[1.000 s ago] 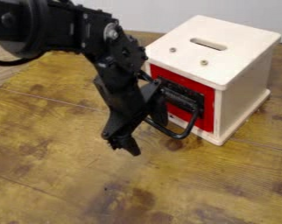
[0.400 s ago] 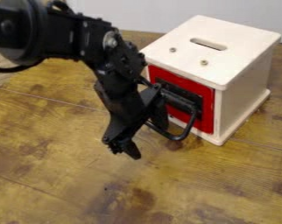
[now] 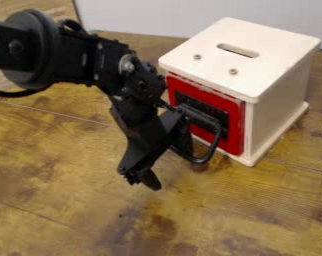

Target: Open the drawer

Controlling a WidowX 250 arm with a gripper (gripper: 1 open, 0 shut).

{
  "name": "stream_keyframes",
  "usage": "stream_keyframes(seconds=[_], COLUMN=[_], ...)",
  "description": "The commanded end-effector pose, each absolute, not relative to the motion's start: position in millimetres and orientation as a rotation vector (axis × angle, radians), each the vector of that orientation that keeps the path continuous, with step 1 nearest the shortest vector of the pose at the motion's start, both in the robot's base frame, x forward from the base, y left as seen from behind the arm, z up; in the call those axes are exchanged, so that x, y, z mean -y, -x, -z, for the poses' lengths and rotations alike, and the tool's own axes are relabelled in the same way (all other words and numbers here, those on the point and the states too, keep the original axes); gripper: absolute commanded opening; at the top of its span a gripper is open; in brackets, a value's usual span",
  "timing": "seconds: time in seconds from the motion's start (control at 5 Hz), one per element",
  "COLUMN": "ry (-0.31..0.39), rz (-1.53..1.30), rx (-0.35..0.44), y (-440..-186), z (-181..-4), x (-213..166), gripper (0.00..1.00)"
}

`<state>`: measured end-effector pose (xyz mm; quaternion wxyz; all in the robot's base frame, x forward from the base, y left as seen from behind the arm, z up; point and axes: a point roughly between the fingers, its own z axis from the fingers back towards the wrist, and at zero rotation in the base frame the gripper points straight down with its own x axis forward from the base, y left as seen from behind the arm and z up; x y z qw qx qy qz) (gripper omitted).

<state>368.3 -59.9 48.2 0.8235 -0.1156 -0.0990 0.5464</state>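
A worn wooden tabletop (image 3: 70, 215) fills most of the view, its boards yellowed and mottled with dark stains and scuffs, a few long seams running across it (the darkest blotch sits near the bottom middle). At the far edge a strip of pale wall (image 3: 164, 15) shows behind the table.

Toward the right stands a cream-white cube cabinet (image 3: 277, 85) with a slot in its top. The drawer (image 3: 204, 105) sits in its left-facing side, red front panel pulled slightly out from the casing, its big black loop handle (image 3: 211, 135) sticking out over the table.

The black robot arm (image 3: 70, 60) reaches in from the left and bends down steeply. Its gripper (image 3: 142, 172) hangs low over the wood at the handle, jaws spread and one finger hooked in the loop.
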Motion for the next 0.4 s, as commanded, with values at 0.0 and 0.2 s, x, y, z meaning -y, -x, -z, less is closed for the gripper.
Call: stream_keyframes(seconds=[0.0,0.2], ry=[0.263,0.265], rz=[-1.155,-1.161], rx=[0.253,0.259], y=[-371.6,-373.6], z=[-69.1,-75.2], x=[48.8,57.5], gripper=[1.00,1.00])
